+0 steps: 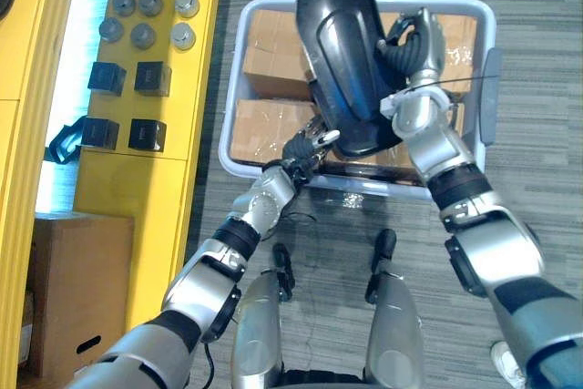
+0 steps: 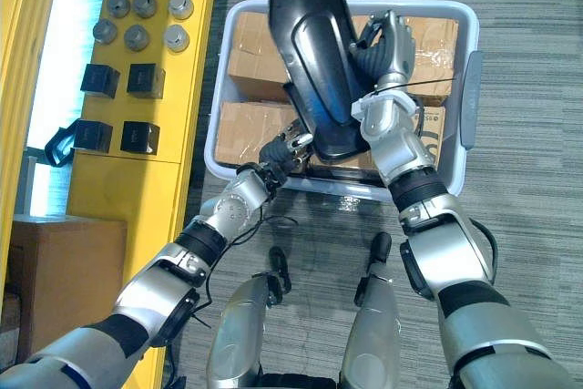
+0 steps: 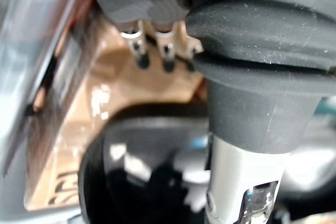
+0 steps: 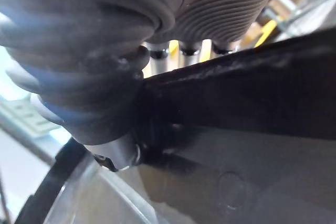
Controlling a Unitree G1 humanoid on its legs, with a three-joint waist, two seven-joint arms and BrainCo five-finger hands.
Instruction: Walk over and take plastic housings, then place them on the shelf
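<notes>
Black plastic housing, long axis near-far, far end leaning L.

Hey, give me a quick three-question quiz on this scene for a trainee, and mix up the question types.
1. True or false: the black housing already rests on the yellow shelf.
2. What lies in the grey bin? A) cardboard boxes B) bottles C) cloth
3. Fill in: the ___ hand is at the housing's lower end.
Key: 1 false, it is held above the bin; 2 A; 3 left hand.
</notes>
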